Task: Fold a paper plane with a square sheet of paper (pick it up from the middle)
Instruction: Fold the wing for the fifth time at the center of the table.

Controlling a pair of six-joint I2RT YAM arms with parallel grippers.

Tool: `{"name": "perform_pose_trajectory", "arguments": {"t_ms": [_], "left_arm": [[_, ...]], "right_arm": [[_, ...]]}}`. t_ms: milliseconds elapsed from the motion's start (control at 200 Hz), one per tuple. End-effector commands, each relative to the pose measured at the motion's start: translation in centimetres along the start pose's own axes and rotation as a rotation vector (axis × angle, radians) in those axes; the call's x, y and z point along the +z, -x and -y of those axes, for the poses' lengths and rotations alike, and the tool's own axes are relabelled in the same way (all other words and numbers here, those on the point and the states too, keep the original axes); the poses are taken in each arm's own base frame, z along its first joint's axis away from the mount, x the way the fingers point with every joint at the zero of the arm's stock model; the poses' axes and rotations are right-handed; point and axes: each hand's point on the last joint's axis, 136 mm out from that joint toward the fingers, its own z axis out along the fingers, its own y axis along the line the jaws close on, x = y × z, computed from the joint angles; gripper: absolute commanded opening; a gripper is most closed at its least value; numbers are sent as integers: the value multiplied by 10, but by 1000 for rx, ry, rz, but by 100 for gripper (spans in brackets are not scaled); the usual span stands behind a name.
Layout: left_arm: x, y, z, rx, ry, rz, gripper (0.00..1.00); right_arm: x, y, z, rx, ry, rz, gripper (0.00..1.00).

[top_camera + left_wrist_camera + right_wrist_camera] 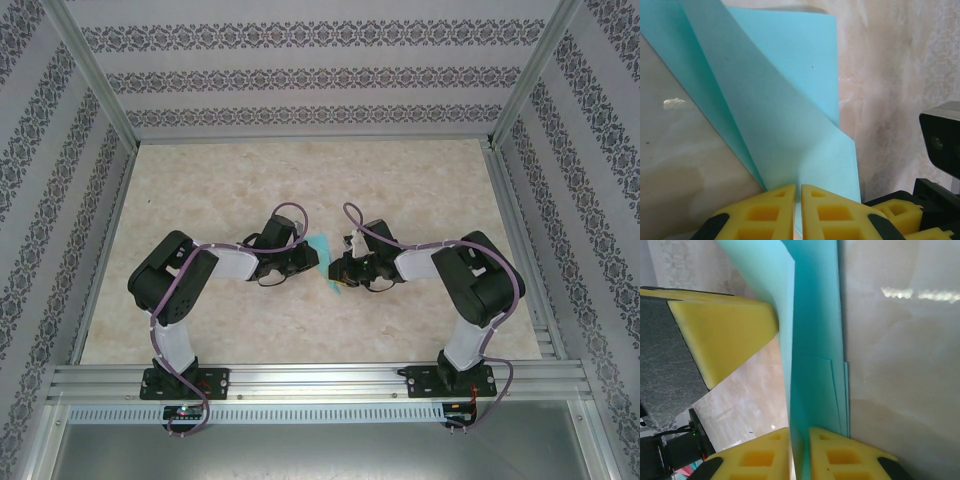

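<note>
The turquoise paper (323,246) is folded into a narrow, layered shape and lies on the table between both grippers at mid-table. My left gripper (306,258) is slightly open over it; in the left wrist view its yellow fingertips (785,196) sit at the lower edge of the paper (790,100), whose flaps fan upward. My right gripper (341,271) is slightly open too, around the paper. In the right wrist view the creased layers (815,340) rise edge-on from between the right gripper's pads (827,440). A left finger (725,335) sits close on the paper's left.
The beige marbled tabletop (420,190) spreads around both arms. Patterned walls and aluminium rails (310,375) enclose the table. The right arm's black wrist camera (940,140) and a yellow finger (895,215) sit close to the left gripper.
</note>
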Motion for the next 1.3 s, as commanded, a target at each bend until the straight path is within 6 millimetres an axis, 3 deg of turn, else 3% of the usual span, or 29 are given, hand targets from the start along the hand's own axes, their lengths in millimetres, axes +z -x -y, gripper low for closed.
{"name": "perform_pose_trajectory", "arguments": {"t_ms": [0,140,435,759,949,1174,1294], "left_arm": [[5,-3,-8,9,49,-11,13],[6,-4,-10,6,56,-13,13],[7,-5,-10,5,50,-18,13],[7,-5,-10,-1,54,-17,13],[7,-4,-12,-6,62,-14,12],[8,-6,-16,-12,79,-22,12],[8,-6,-17,-13,86,-23,12]], "right_arm": [[-9,-13,4,18,-26,-28,19],[-14,-20,4,17,-34,-43,18],[-4,-36,28,53,-90,-96,11],[-10,-36,21,33,-100,-101,15],[-10,-51,33,54,-157,-140,14],[-8,-56,49,78,-232,-168,14],[-12,-53,38,53,-217,-152,16]]}}
